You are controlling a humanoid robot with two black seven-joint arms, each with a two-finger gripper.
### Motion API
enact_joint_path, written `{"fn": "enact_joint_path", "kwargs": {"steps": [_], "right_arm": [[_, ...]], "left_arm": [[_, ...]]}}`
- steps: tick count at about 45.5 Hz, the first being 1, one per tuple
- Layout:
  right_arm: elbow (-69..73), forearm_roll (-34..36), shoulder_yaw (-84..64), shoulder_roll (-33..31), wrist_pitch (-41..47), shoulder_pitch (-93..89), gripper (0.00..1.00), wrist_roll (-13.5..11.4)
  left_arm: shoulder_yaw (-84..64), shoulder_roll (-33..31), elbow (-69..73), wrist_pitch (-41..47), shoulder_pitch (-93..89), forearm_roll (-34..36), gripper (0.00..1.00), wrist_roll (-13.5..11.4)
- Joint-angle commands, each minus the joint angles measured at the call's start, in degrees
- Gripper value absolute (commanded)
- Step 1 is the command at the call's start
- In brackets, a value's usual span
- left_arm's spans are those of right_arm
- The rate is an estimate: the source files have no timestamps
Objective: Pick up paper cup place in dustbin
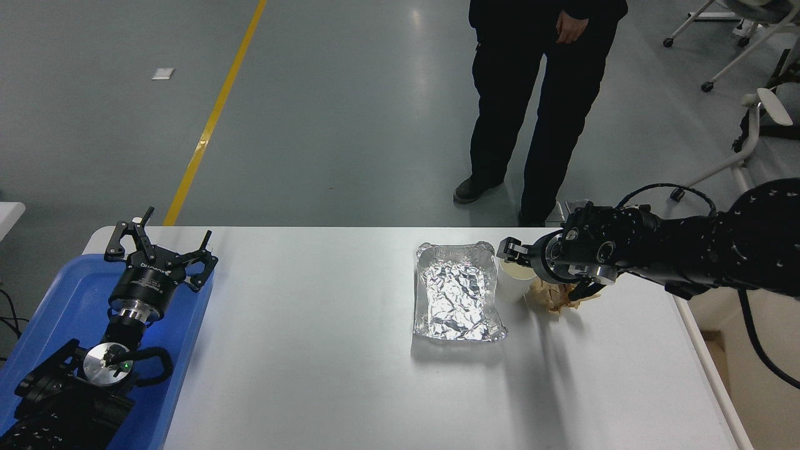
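Note:
The paper cup [512, 282] stands upright on the white table [312, 350], just right of the foil tray. My right gripper [545, 270] reaches in from the right edge and hovers at the cup's rim, open. One finger [511, 249] is over the cup's far side and the other finger [586, 290] is over the brown paper wad. It holds nothing. A cream-white surface beyond the table's right edge, below my right arm, looks like part of the dustbin [765, 400]; most of it is out of view.
A crinkled silver foil tray [455, 295] lies left of the cup. A crumpled brown paper wad [555, 296] lies right of the cup. My left arm is parked over a blue tray [56, 312] at the lower left, its gripper [159, 247] open. A person [537, 100] stands at the far side.

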Motion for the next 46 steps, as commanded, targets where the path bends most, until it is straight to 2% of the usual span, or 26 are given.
{"fn": "enact_joint_path", "kwargs": {"steps": [1, 7, 14, 20, 24, 32, 38, 46], "right_arm": [[-1.75, -0.07, 1.05, 1.13, -0.09, -1.57, 0.43, -0.24], [-1.75, -0.16, 0.79, 1.13, -0.09, -1.48, 0.41, -0.41], [-1.75, -0.25, 0.53, 1.13, 0.08, -1.48, 0.31, -0.94], [-1.58, -0.25, 0.53, 1.13, 0.61, -1.48, 0.09, -2.52], [-1.49, -0.25, 0.53, 1.04, 0.7, -1.48, 0.0, -2.87], [-0.79, 1.94, 0.61, 0.87, 0.96, -1.3, 0.0, -4.89], [-0.79, 6.78, 0.61, 0.69, 0.87, -0.86, 0.0, -4.98], [-0.79, 7.31, 0.97, 0.6, 0.7, -0.51, 0.0, -4.98]], "left_arm": [[-0.02, -0.02, 0.03, 0.0, 0.0, 0.0, 0.99, 0.0], [-0.02, -0.02, -0.06, 0.0, 0.0, 0.0, 0.99, 0.0], [-0.02, 0.07, 0.03, 0.0, 0.0, 0.0, 0.99, 0.0], [-0.02, -0.02, 0.03, 0.0, 0.0, 0.0, 0.99, 0.0], [-0.02, -0.02, 0.03, 0.0, 0.08, 0.0, 0.99, 0.0], [-0.02, -0.02, -0.06, 0.0, 0.0, 0.0, 0.99, 0.0], [-0.02, -0.02, -0.06, 0.0, 0.0, 0.0, 0.99, 0.0], [-0.02, -0.02, 0.03, 0.0, 0.0, 0.0, 0.99, 0.0]]}}
